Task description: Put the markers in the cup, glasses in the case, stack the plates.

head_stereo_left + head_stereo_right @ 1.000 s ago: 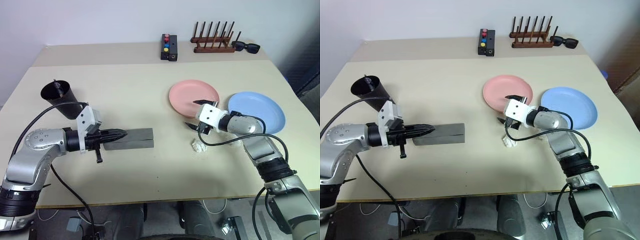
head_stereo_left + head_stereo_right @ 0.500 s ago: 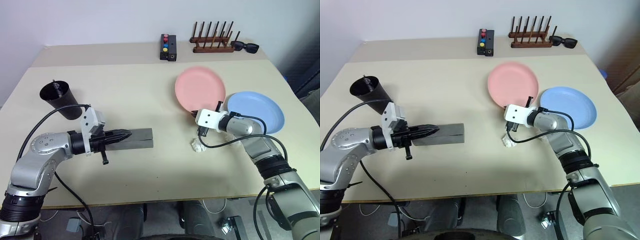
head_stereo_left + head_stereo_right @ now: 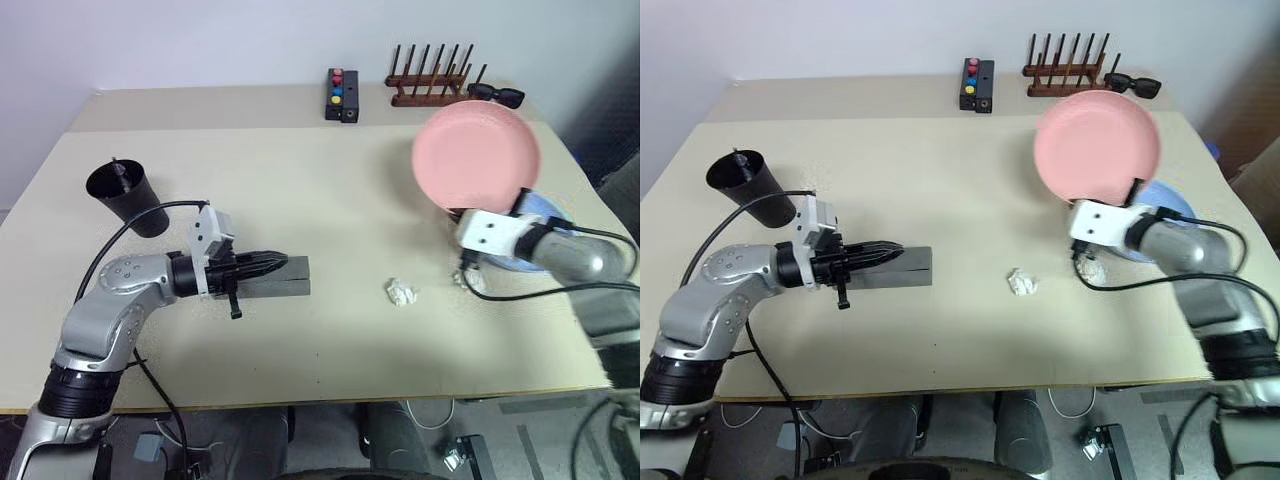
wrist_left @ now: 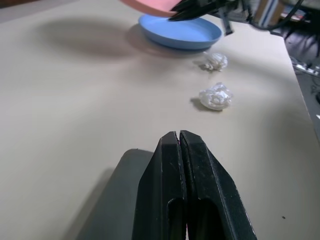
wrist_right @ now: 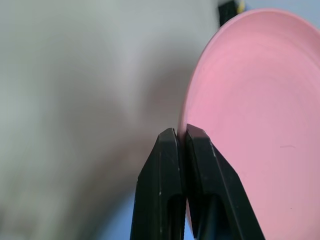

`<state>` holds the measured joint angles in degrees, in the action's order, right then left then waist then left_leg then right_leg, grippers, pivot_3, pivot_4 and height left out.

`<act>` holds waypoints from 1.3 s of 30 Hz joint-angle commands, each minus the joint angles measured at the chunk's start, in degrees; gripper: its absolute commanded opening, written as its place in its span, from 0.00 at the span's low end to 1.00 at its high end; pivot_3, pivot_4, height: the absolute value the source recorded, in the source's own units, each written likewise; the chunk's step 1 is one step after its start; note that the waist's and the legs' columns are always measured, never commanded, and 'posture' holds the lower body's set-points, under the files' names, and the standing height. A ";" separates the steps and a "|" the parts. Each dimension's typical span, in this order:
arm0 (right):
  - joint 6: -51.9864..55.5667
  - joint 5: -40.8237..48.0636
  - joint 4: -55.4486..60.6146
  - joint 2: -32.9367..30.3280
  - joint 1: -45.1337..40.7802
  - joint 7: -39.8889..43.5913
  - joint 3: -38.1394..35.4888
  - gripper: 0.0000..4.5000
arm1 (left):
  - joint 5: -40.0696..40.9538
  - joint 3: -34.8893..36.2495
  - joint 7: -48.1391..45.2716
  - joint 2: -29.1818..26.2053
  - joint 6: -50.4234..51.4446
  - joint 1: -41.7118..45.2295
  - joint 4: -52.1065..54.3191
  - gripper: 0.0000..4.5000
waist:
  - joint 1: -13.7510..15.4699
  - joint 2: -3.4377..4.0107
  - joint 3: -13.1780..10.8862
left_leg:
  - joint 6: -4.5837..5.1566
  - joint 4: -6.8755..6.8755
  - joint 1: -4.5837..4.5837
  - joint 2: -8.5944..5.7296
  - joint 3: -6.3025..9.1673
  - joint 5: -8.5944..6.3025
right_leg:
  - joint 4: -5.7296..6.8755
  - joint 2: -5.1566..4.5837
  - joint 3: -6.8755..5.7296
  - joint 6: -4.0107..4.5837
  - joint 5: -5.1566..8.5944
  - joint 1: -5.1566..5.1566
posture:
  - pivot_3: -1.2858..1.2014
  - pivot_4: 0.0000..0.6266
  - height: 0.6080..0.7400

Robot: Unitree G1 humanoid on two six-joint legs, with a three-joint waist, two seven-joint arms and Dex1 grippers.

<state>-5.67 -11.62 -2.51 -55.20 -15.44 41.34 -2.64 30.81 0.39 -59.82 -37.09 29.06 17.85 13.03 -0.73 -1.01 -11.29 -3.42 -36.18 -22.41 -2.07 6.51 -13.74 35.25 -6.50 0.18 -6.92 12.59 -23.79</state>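
- The right gripper (image 5: pixel 181 134) has its two black fingers pinched tight on the near edge of the pink plate (image 3: pixel 476 155), holding it clear of the table (image 3: pixel 330 190), tilted with its face toward the camera.
- The pink plate hangs above the blue plate (image 4: pixel 180 31), which lies flat on the table near the right edge, partly hidden behind the right wrist in the head views.
- The left gripper (image 3: pixel 272 263) has its fingers pressed together with no gap and nothing between them; it points level toward the right, its tips over the right part of the grey case (image 3: pixel 290 280).
- The case lies closed and flat on the table, left of centre, its long side running left to right; whether the fingertips touch it I cannot tell.
- The black cup (image 3: pixel 126 197) stands upright near the left edge of the table, behind the left arm, with a marker (image 3: pixel 119 172) standing inside it.
- Two crumpled white paper scraps lie on the table: one (image 3: pixel 401 292) between the case and the blue plate, the other (image 4: pixel 215 61) just beside the blue plate.
- At the back of the table sit a black box with coloured buttons (image 3: pixel 342 94), a wooden peg rack (image 3: pixel 430 80), and black sunglasses (image 3: pixel 494 95) just right of the rack.
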 commanded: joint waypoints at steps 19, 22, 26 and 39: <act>-0.45 4.26 0.47 -4.77 9.75 1.71 -8.89 0.73 | 1.90 -2.30 0.54 4.05 0.19 0.22 3.02 0.00 | 0.04 0.03 0.00 | 0.01 -0.04 0.08 0.00 -0.04 0.00 | -0.04 -0.03 0.02 0.03 0.01 0.10 | 0.52 0.24 0.95; 5.18 14.84 5.59 -2.30 11.38 6.33 -13.68 0.73 | 0.67 -3.09 0.76 5.85 -2.03 1.10 2.37 0.00 | 0.03 0.03 0.00 | 0.01 -0.04 0.08 0.00 -0.04 0.00 | -0.04 -0.03 0.01 0.02 0.01 0.12 | 0.52 0.24 0.95; 13.91 23.85 12.22 -2.09 16.71 13.13 -15.84 0.73 | -0.41 -4.30 0.19 6.78 -3.69 1.38 1.77 0.00 | 0.10 0.02 0.01 | 0.02 -0.05 0.14 0.00 0.01 -0.01 | -0.06 -0.03 -0.02 0.02 0.01 0.22 | 0.52 0.24 0.95; 20.51 20.71 12.00 6.00 16.42 6.91 -6.45 0.94 | -0.20 -8.07 0.47 7.99 -3.19 0.83 3.81 0.00 | 0.10 0.04 0.01 | 0.03 -0.07 0.14 0.00 0.00 -0.02 | -0.08 -0.04 -0.02 0.03 0.02 0.24 | 0.52 0.24 0.95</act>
<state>14.92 9.71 9.92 -49.32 1.99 49.52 -8.43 30.38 -7.96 -59.54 -29.15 26.45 18.51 14.73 -0.63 -0.98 -11.28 -3.39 -36.26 -22.27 -2.07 6.51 -13.76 35.17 -6.54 0.16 -6.89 12.61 -23.55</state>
